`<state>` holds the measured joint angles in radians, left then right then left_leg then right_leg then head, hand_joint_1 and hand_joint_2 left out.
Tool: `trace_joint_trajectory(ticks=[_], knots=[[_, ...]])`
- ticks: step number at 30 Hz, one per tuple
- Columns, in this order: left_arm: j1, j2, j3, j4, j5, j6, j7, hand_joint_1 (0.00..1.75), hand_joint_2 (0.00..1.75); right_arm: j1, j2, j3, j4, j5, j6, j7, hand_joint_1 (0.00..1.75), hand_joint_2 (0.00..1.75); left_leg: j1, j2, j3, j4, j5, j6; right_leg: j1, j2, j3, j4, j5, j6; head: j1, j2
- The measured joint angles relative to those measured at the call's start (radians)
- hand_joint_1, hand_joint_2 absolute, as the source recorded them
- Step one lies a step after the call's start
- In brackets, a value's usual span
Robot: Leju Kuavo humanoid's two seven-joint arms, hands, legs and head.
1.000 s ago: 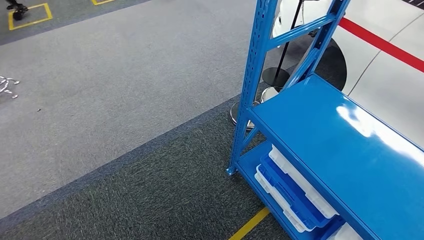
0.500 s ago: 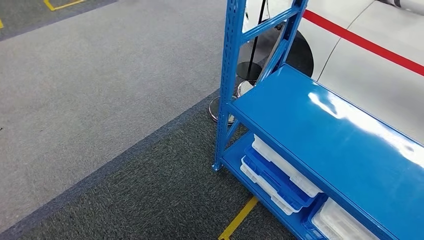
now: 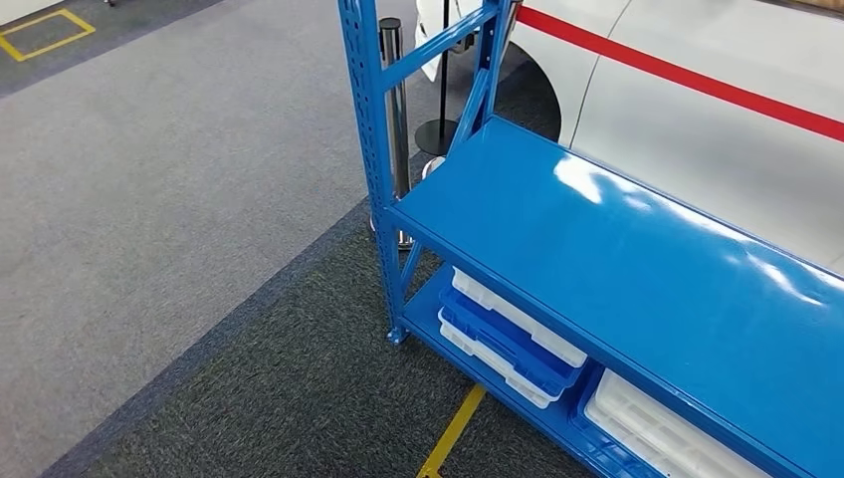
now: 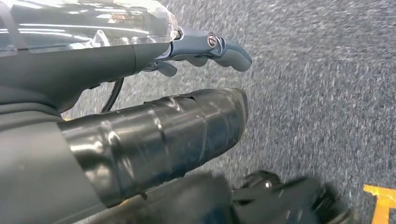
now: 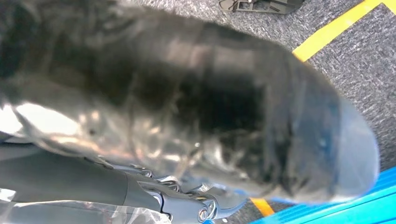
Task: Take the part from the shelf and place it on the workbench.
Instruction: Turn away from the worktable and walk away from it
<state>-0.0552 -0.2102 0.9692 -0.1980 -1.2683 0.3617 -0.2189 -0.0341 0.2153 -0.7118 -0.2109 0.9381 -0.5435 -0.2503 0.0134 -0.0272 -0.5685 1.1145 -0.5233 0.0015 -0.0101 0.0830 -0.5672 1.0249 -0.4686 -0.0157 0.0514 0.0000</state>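
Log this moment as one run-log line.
phase: at shelf | mid-level board: bare | trays: lower level | left hand: holds nothing | right hand: hanging, grasp unclear

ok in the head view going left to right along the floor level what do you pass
light grey carpet → dark carpet → blue shelf upright → yellow floor line → stacked white and blue trays → clear tray on the lowest shelf

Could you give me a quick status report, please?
Left hand holds nothing; right hand blurred. Shelf ahead, trays on lower level, part not identified. Stanchion beyond shelf end.
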Motion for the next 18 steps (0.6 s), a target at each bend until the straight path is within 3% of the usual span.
trace_joint_trajectory(ticks=[1, 3, 5, 7, 9, 11, 12, 13, 16, 18], knots=[[-0.001, 0.001, 0.001, 0.000, 0.000, 0.001, 0.001, 0.00, 0.00, -0.001, 0.001, 0.000, 0.000, 0.001, 0.002, -0.001, 0.00, 0.00, 0.000, -0.022, 0.022, -0.056, 0.021, 0.004, 0.000, 0.012, -0.002, 0.002, 0.000, 0.003, 0.000, 0.000], [-0.002, 0.003, 0.004, 0.000, 0.001, 0.001, -0.003, 0.00, 0.00, -0.001, 0.002, 0.000, 0.000, 0.006, 0.004, 0.000, 0.00, 0.00, -0.003, -0.046, 0.039, -0.101, 0.027, 0.010, -0.004, 0.031, -0.009, 0.002, 0.003, 0.015, 0.000, 0.000], [-0.004, 0.003, 0.007, 0.000, 0.003, 0.001, -0.012, 0.00, 0.00, 0.001, 0.002, 0.000, 0.001, 0.011, 0.005, 0.005, 0.00, 0.00, -0.004, -0.026, 0.044, -0.112, 0.034, 0.018, -0.008, 0.043, -0.014, 0.000, 0.007, 0.029, 0.000, 0.000], [-0.005, 0.003, 0.008, 0.000, 0.006, 0.001, -0.018, 0.00, 0.00, 0.002, 0.003, 0.000, 0.001, 0.014, 0.005, 0.010, 0.00, 0.00, 0.001, -0.001, 0.051, -0.129, 0.044, 0.031, -0.004, 0.005, -0.029, 0.031, -0.016, 0.038, 0.003, 0.000], [-0.002, 0.002, 0.008, 0.000, 0.006, 0.001, -0.021, 0.00, 0.00, 0.000, 0.002, 0.000, 0.002, 0.016, 0.005, 0.011, 0.00, 0.00, 0.001, 0.026, 0.053, -0.136, 0.048, 0.039, -0.002, -0.051, -0.081, 0.138, -0.078, 0.043, 0.006, 0.000], [0.001, 0.002, 0.009, 0.000, 0.006, 0.001, -0.021, 0.00, 0.00, 0.000, 0.002, 0.000, 0.002, 0.017, 0.006, 0.012, 0.00, 0.00, -0.001, 0.056, 0.052, -0.135, 0.047, 0.040, -0.006, -0.070, -0.137, 0.253, -0.123, 0.049, 0.007, 0.000], [0.002, 0.002, 0.009, 0.000, 0.006, 0.001, -0.021, 0.00, 0.00, 0.001, 0.002, 0.000, 0.002, 0.018, 0.006, 0.012, 0.00, 0.00, -0.001, 0.070, 0.052, -0.135, 0.045, 0.040, -0.008, -0.075, -0.144, 0.269, -0.118, 0.052, 0.007, 0.000], [0.001, 0.002, 0.009, 0.000, 0.006, 0.000, -0.021, 0.00, 0.00, 0.002, 0.002, -0.001, 0.002, 0.018, 0.006, 0.013, 0.00, 0.00, -0.001, 0.082, 0.053, -0.134, 0.043, 0.038, -0.010, -0.080, -0.129, 0.242, -0.095, 0.054, 0.007, 0.000], [-0.001, -0.001, 0.009, 0.000, 0.002, -0.004, -0.023, 0.00, 0.00, 0.002, 0.001, -0.001, 0.002, 0.018, 0.007, 0.018, 0.00, 0.00, -0.004, 0.109, 0.059, -0.126, 0.032, 0.025, -0.009, -0.128, -0.023, 0.044, -0.011, 0.047, 0.007, 0.000], [-0.003, -0.002, 0.009, 0.000, -0.001, -0.007, -0.024, 0.00, 0.00, 0.001, 0.002, -0.001, 0.002, 0.019, 0.007, 0.022, 0.00, 0.00, -0.008, 0.123, 0.063, -0.122, 0.024, 0.013, -0.002, -0.142, 0.001, -0.006, -0.002, 0.035, 0.006, 0.000]])
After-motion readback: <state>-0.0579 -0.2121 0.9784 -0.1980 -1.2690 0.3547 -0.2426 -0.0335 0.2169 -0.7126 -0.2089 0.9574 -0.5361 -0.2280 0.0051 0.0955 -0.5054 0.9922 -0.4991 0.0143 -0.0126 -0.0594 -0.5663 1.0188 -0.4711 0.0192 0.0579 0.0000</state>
